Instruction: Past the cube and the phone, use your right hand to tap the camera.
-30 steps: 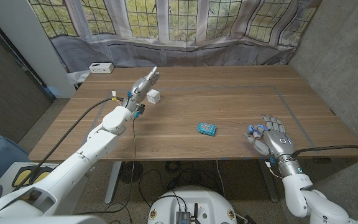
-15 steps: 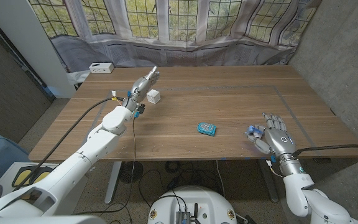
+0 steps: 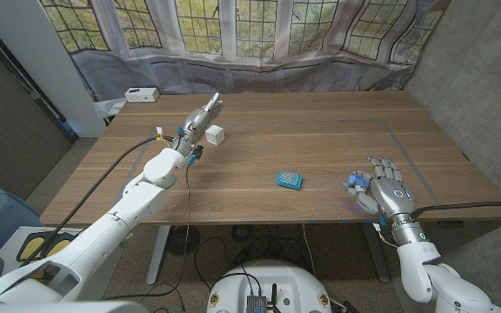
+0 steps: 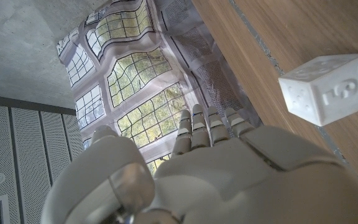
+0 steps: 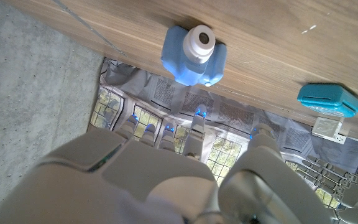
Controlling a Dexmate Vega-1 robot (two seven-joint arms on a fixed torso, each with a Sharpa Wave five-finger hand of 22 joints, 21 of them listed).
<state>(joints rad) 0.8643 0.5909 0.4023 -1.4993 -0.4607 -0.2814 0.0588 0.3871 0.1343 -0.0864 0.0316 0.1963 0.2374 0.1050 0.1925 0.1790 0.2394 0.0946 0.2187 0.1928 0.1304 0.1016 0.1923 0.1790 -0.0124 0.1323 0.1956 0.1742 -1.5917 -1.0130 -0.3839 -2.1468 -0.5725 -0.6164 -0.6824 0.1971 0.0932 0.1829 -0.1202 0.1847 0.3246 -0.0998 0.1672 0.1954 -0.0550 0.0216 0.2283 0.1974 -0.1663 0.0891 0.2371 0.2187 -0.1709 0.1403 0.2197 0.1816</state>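
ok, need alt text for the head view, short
The robot's right hand, fingers spread, sits at the wooden table's near right edge beside a small blue toy camera. A teal phone lies mid-table, and the left hand reaches out next to a white cube.

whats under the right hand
Beside the right hand, at its thumb side, the small blue camera sits on the table. The wood directly beneath the palm is covered.
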